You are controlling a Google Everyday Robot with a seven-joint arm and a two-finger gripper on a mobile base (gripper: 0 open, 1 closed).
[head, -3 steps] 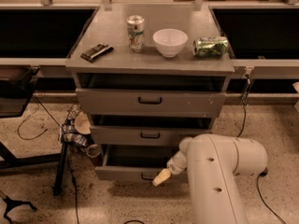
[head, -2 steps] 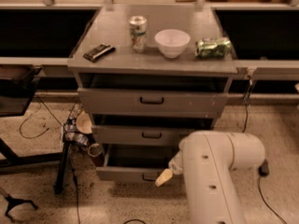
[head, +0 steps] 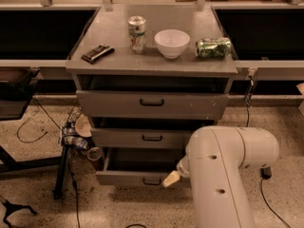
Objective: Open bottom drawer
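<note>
Little has changed: the bottom drawer (head: 123, 177) stays partly pulled out, the pincer (head: 171, 178) beside its handle (head: 152, 181). Its grip I cannot tell. The opening seems nearly done.

Dim warm light, end effector (head: 171, 178) bottom-centre

The bulky white arm (head: 228, 175) bent downward in the foreground — its gripper (head: 171, 178) poked out low, mostly hidden behind it.

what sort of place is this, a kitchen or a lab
Probably a robot test lab: loose black cables trail over the speckled floor beside a grey three-drawer cabinet, and a white robot arm holds its gripper at the partly open bottom drawer.
</note>
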